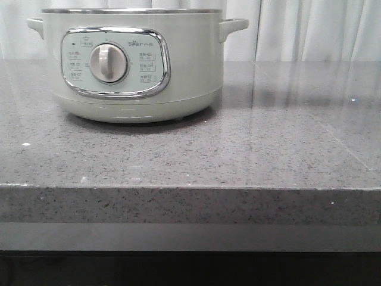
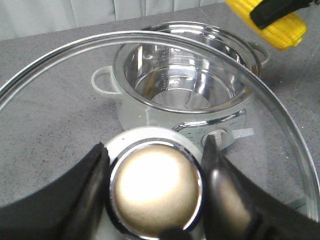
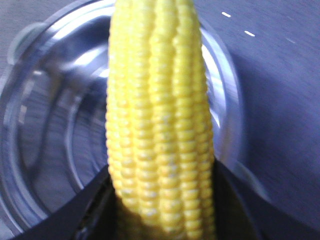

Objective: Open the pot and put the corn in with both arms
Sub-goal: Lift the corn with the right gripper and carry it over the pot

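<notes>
The pale-green pot stands at the back left of the counter, dial facing me. No gripper shows in the front view. In the left wrist view the pot is open and its shiny steel bowl holds nothing. My left gripper is shut on the brassy knob of the glass lid, held above and in front of the pot. My right gripper is shut on the yellow corn, held over the open pot. The corn also shows in the left wrist view, above the pot's far rim.
The pot sits on a grey speckled stone counter whose front edge runs across the front view. A white curtain hangs behind the counter.
</notes>
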{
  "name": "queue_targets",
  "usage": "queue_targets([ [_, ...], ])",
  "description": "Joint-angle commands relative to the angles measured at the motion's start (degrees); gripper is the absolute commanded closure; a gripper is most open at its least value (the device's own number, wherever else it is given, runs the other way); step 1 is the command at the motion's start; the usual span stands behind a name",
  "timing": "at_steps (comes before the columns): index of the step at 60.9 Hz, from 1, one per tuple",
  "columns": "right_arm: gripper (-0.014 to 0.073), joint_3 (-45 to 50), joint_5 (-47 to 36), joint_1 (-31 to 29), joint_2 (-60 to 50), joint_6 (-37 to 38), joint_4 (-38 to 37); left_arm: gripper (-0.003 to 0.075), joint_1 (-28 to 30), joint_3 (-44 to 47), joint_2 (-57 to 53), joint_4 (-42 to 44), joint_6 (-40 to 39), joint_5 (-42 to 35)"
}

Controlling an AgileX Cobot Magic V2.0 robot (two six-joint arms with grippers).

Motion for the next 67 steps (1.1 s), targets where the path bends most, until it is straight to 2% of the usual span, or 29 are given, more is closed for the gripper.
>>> queue_targets([
  [1, 0.0452, -1.7, -8.0, 3.1, -1.7, -0.8, 2.1, 0.0657, 0.0, -2.0, -0.3, -1.0, -0.1, -8.5],
  [12, 0.0378, -1.7, -17.0, 6.6, 1.6, -0.8, 2.2, 0.0657, 0.0, -2.0, -0.3, -1.0, -0.1, -8.5],
  [17, 0.0368, -1.7, -18.0, 6.9, 3.0, -0.8, 2.2, 0.0657, 0.0, -2.0, -0.3, -1.0, -0.1, -8.5],
  [46, 0.0364, -1.7, -10.5, 6.9, 7.9, -0.8, 1.8, 0.0657, 0.0, -2.0, -0.3, -1.0, -0.1, -8.5],
  [49, 0.0343, -1.7, -9.9, 6.9, 8.3, -1.0, 1.8, 0.0657, 0.0, -2.0, -0.3, -1.0, -0.1, -8.5],
  [59, 0.0183, -1.9, -9.7, 6.9, 8.3, -1.3, 2.0, 0.0657, 0.0, -2.0, -0.3, -1.0, -0.1, -8.5],
  [67, 0.0164, -4.1, -6.8, 6.9, 8.3, -1.4, 2.0, 0.0657, 0.0, -2.0, -0.3, -1.0, -0.1, -8.5],
])
